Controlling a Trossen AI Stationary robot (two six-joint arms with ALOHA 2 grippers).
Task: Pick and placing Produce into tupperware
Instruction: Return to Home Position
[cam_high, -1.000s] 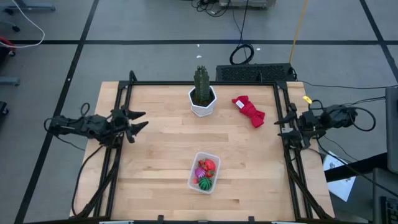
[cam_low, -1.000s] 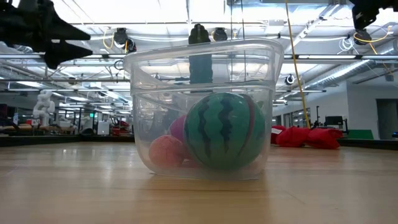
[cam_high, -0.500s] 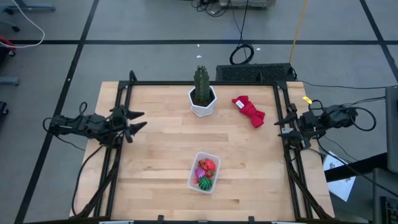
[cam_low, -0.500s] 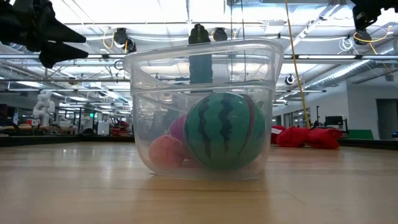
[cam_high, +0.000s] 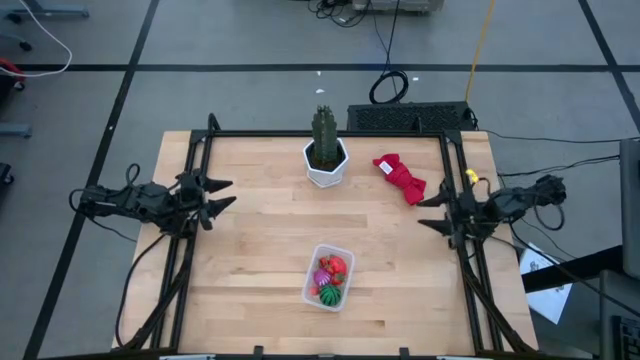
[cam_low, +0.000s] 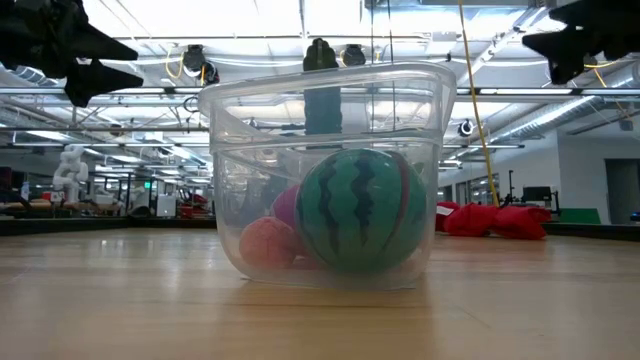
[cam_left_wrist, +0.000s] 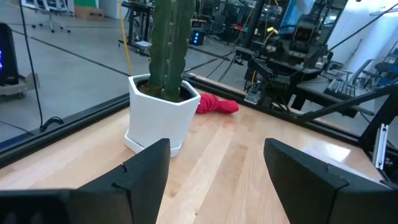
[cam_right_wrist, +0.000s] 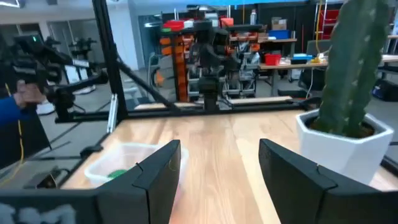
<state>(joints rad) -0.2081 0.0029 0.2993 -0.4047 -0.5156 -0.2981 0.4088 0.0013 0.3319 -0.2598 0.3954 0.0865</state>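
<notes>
Clear tupperware (cam_low: 230, 160) sits on the table (cam_high: 260, 250) with the produce (cam_low: 362, 210) inside — picking looks done. Left gripper (cam_high: 222, 192) and right gripper (cam_high: 428, 212) hang open, empty, at the sides — next, park both arms.

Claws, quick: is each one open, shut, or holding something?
Left claw: open, empty, at the table's left edge.
Right claw: open, empty, at its right edge.

Seen low, the green striped ball (cam_low: 362, 210) hides most of the other produce (cam_low: 268, 243) in the tupperware (cam_low: 230, 130), and from above the smaller pieces can be told apart.
</notes>
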